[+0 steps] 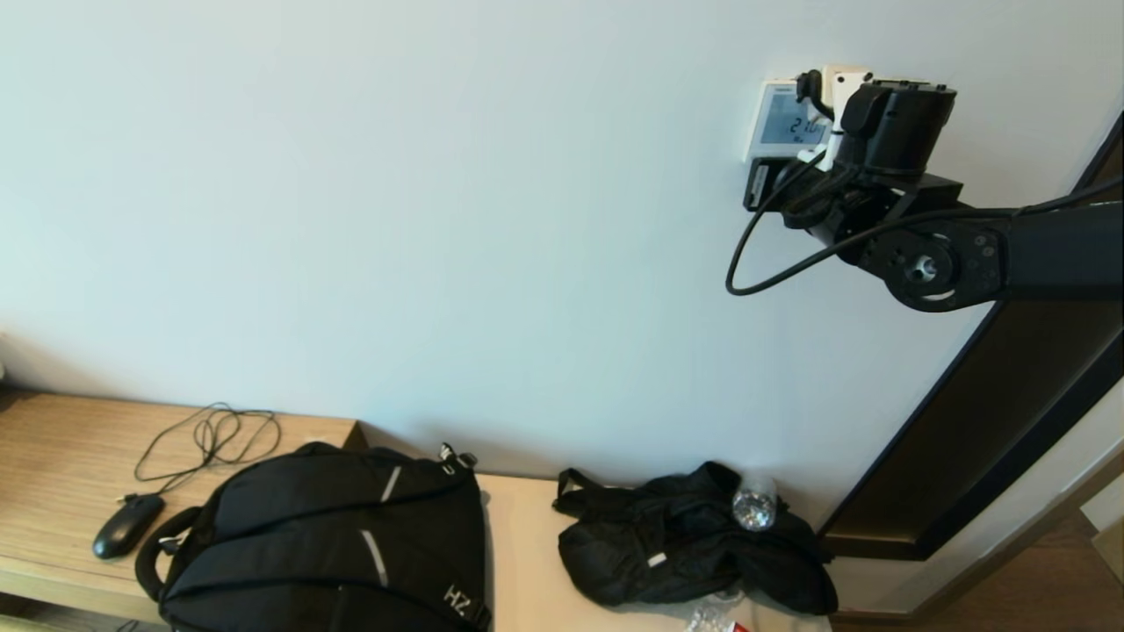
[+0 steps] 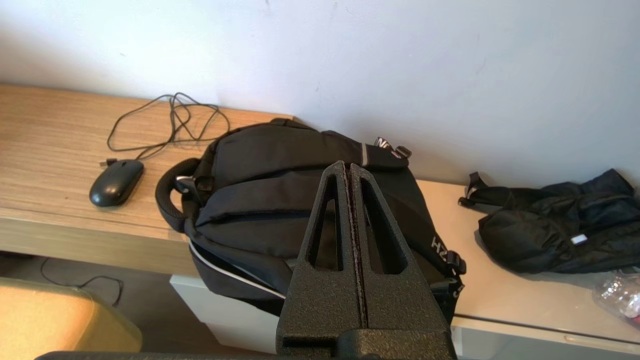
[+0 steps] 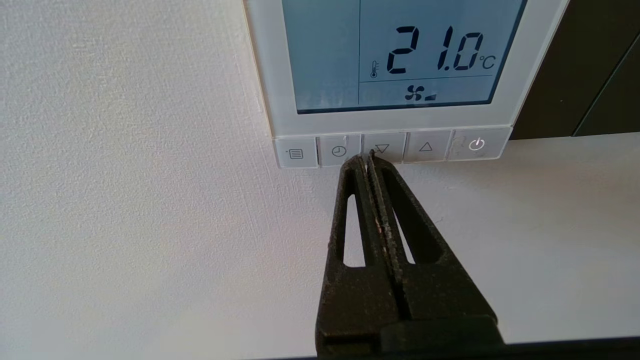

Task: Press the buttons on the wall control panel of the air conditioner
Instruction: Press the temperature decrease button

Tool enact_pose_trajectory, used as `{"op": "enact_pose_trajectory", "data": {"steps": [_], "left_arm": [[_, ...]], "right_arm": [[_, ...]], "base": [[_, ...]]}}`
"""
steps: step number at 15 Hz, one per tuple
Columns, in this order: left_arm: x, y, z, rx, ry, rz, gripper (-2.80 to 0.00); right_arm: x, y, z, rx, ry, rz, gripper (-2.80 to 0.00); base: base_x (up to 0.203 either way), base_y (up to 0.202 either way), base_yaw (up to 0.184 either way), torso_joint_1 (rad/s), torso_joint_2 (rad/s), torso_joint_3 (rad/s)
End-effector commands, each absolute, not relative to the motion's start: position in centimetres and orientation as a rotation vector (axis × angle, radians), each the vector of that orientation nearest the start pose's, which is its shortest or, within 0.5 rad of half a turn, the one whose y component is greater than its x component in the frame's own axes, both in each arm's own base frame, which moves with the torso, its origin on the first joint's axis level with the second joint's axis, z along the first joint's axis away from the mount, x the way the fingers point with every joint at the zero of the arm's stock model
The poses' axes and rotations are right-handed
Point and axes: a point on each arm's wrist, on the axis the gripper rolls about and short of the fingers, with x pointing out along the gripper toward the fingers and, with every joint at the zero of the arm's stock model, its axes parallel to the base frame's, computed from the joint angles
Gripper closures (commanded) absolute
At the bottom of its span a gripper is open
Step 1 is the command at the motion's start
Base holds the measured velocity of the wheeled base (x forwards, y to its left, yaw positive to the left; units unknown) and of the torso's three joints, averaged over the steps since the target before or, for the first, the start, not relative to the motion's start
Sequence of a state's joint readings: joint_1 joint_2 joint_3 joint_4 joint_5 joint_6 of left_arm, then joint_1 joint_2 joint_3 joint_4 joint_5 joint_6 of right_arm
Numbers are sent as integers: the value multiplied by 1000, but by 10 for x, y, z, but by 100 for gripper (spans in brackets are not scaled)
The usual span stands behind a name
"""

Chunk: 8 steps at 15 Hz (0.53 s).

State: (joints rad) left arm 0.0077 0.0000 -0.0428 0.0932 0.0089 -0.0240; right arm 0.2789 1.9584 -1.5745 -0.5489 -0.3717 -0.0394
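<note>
The white wall control panel [image 1: 777, 118] hangs high on the wall, partly hidden by my right arm [image 1: 904, 175]. In the right wrist view its screen [image 3: 400, 55] reads 21.0 °C with a fan sign. Below it runs a row of buttons: menu [image 3: 295, 153], clock [image 3: 338, 151], down arrow [image 3: 384, 147], up arrow [image 3: 425, 147], power [image 3: 476, 144]. My right gripper [image 3: 369, 159] is shut and empty, its tip at the lower edge of the down arrow button, by the seam with the clock button. My left gripper [image 2: 348, 167] is shut and empty, held back in front of the black backpack [image 2: 260, 200].
Below, a wooden desk [image 1: 53, 456] bears a black mouse [image 1: 127, 524] with its cable, a white cabinet beside it bears a crumpled black bag [image 1: 685, 544] and a plastic bottle [image 1: 753, 507], and the backpack lies across both. A dark door frame [image 1: 983, 439] runs beside the panel on the right.
</note>
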Motion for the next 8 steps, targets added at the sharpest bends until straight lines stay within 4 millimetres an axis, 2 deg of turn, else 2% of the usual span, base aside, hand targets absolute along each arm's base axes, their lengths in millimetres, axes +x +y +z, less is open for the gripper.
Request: {"op": "enact_pose_trajectory", "data": {"steps": [1,8], "left_arm": [[-26,0,78,-24,50,17,0],[-26,0,78,-24,50,17,0]], "right_arm": [[385,103,303,17,-167,-97,0],[386,102,304,15,-218,-101,0]], "base": [[0,0,0,0,0,0],[0,0,0,0,0,0]]}}
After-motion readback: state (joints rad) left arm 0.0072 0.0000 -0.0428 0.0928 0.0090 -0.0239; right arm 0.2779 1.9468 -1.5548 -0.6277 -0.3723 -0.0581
